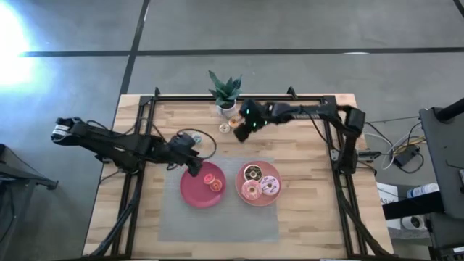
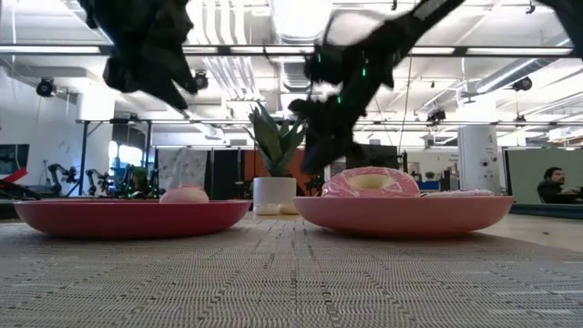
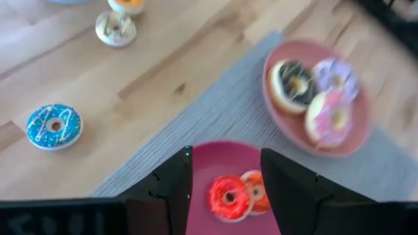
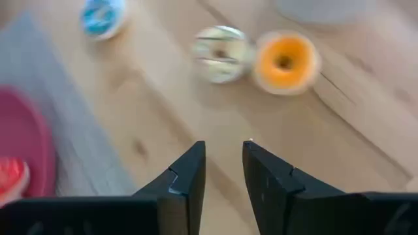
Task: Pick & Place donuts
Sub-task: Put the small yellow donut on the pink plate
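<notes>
Donuts [image 3: 229, 197]: small iced rings, red, blue, orange

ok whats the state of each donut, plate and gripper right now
left gripper: open, empty, above the left plate
right gripper: open, empty, over bare wood
red donut: on the left plate, overlapping another small donut
chocolate, lilac and pink donuts: together on the right plate
blue, cream and orange donuts: loose on the table
</notes>
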